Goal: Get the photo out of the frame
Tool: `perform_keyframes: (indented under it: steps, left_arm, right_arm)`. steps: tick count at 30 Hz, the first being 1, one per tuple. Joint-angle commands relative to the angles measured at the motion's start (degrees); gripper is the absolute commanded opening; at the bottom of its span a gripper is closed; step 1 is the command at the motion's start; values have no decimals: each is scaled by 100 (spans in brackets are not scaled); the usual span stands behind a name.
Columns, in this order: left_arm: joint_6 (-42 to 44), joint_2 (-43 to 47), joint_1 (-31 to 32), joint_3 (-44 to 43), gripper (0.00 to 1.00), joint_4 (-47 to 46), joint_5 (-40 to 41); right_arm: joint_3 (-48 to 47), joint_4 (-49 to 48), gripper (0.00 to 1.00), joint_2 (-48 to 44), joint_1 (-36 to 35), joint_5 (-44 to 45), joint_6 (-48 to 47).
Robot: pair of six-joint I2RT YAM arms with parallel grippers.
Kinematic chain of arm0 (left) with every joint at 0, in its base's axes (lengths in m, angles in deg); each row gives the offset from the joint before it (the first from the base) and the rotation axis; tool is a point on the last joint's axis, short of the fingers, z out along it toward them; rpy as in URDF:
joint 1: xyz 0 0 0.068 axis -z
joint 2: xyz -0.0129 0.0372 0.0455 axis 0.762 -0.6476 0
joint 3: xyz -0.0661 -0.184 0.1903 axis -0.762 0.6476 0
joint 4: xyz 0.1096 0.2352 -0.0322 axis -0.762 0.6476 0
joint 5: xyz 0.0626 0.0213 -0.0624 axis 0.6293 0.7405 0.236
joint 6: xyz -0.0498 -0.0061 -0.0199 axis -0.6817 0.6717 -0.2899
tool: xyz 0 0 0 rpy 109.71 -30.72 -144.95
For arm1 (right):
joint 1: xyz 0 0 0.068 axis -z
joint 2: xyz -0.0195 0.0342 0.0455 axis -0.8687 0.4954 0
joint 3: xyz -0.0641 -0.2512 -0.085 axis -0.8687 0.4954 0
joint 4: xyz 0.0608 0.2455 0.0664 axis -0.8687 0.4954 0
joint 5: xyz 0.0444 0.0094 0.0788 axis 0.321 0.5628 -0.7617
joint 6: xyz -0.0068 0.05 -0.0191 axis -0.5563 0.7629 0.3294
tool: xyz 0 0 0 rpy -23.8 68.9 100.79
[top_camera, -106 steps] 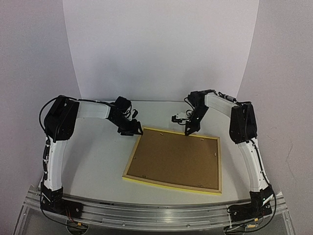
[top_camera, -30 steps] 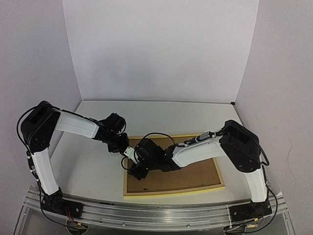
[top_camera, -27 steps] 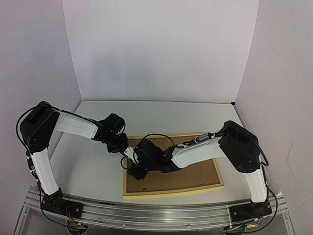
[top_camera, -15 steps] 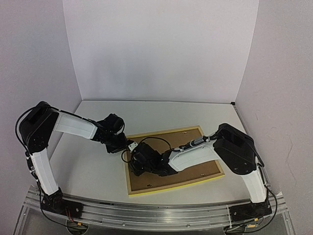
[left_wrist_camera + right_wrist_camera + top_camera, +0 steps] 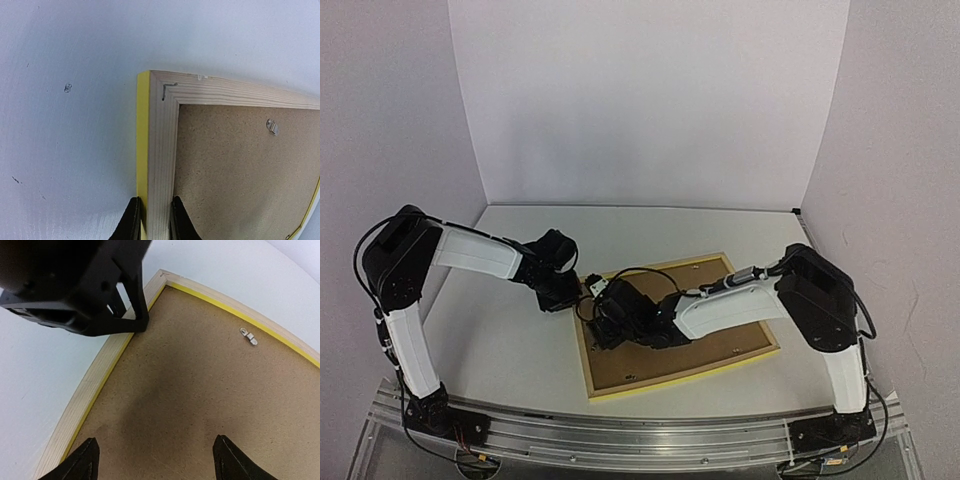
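The frame (image 5: 680,381) lies face down on the table, its pale wood back up and its yellow edge showing. A brown backing board (image 5: 725,345) fills it, so the photo is hidden. My left gripper (image 5: 152,220) is shut on the frame's left rail (image 5: 160,150), just short of the far left corner. In the top view the left gripper (image 5: 584,291) sits at that corner. My right gripper (image 5: 155,462) hovers open over the backing board (image 5: 200,390), nothing between its fingertips (image 5: 85,460). In the top view the right gripper (image 5: 605,325) is close beside the left one.
Small metal clips (image 5: 248,336) hold the backing board along the frame's inner edge; one clip (image 5: 272,126) shows in the left wrist view. The white table (image 5: 500,340) spreads left of the frame. White walls stand behind and at both sides.
The frame has turned anticlockwise on the table, its right end swinging away from me. The right gripper opened wide, and shifted toward the far left corner. The left gripper closed on the frame.
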Motion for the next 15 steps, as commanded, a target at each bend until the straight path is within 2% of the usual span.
perform_keyframes:
  steps: [1, 4, 6, 8, 11, 15]
  left_arm:
    - [277, -249, 62, -383, 0, 403, -406]
    - [789, -405, 43, -724, 0, 521, -306]
    - [1135, -574, -17, -991, 0, 525, -274]
    - [1444, -787, -117, -1204, 0, 466, -322]
    - [1878, -1090, -291, -1532, 0, 355, -441]
    - [2415, -1438, -463, -2055, 1, 253, -570]
  right_arm:
    - [313, 305, 77, -1108, 42, -733, -443]
    - [848, 492, 80, -1545, 46, -2425, -1928]
    - [1004, 1207, 81, -1787, 45, -3075, -2815]
    - [1045, 1810, 82, -1956, 46, -3139, -3461]
    - [1034, 2704, 85, -2097, 45, -2774, -4160]
    - [1000, 3524, 88, -2040, 115, -2256, -4584]
